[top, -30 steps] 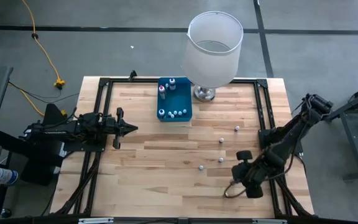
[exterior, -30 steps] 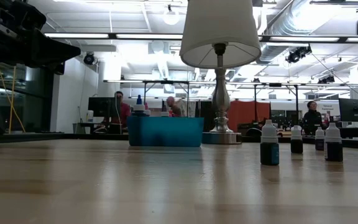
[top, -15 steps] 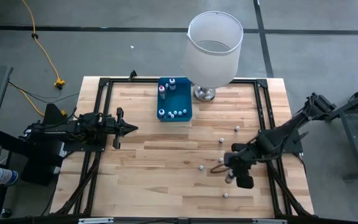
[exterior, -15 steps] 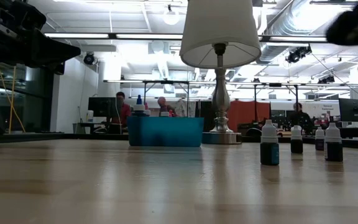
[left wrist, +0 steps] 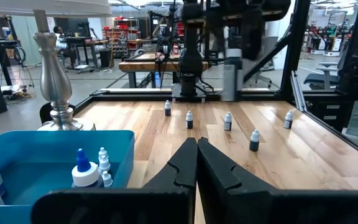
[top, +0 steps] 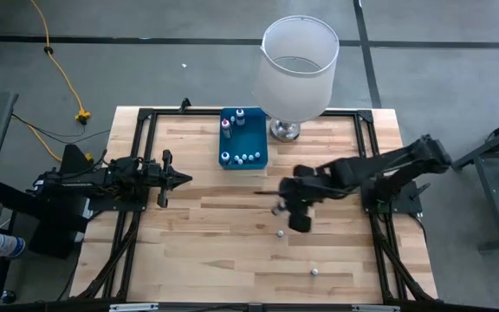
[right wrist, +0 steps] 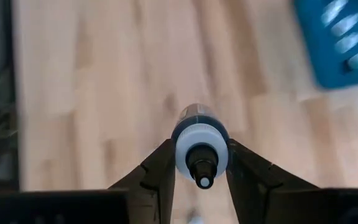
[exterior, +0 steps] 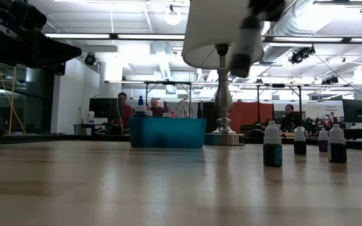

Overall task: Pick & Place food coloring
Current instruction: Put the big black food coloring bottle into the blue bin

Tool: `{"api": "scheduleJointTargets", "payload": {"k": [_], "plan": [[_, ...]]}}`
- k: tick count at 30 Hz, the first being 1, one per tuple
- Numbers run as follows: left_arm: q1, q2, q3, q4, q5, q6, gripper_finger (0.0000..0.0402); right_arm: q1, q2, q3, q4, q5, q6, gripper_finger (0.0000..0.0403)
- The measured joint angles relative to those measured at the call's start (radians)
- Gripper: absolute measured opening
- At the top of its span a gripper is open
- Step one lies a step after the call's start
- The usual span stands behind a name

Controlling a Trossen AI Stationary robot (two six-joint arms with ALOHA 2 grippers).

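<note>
My right gripper hangs over the middle of the table, shut on one small food coloring bottle, dark with a white cap. The low view shows this bottle high above the tabletop. A blue tray at the far middle holds several more bottles. Other bottles stand upright on the wood, among them one and another; the left wrist view shows several of them. My left gripper waits shut at the table's left. My right gripper pinches the bottle between its two fingers, one on each side of the bottle's upper body just under the cap. The fingers slant down from above. The bottle is lifted clear of the table, cap uppermost and slightly tilted.
A lamp with a big white shade stands on a metal base right beside the tray, at the far edge. A black frame runs around the tabletop. Bare wood lies left of and in front of the tray.
My right gripper has swung from the table's near right corner toward the left and far edges, rising as it went. It now hangs over the middle with the bottle still held. A bottle it had hidden near the front edge now shows, standing on the table.
</note>
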Motion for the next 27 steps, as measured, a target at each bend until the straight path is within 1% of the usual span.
{"api": "scheduleJointTargets", "payload": {"k": [4,9,13,16,21,25,27], "plan": [[0.0,0.0,0.0,0.0,0.0,0.0,0.0,-0.061,0.098,0.096,-0.003,0.084,-0.021,0.0111],[0.0,0.0,0.0,0.0,0.0,0.0,0.0,-0.137,0.202,0.184,-0.002,0.174,0.038,0.0111],[0.0,0.0,0.0,0.0,0.0,0.0,0.0,-0.19,0.267,0.239,0.009,0.199,0.039,0.0111],[0.0,0.0,0.0,0.0,0.0,0.0,0.0,-0.222,0.308,0.263,0.028,0.212,-0.003,0.0111],[0.0,0.0,0.0,0.0,0.0,0.0,0.0,-0.264,0.341,0.289,0.056,0.268,-0.029,0.0111],[0.0,0.0,0.0,0.0,0.0,0.0,0.0,-0.291,0.346,0.289,0.088,0.35,-0.029,0.0112],[0.0,0.0,0.0,0.0,0.0,0.0,0.0,-0.311,0.346,0.289,0.1,0.358,-0.029,0.0114]]}}
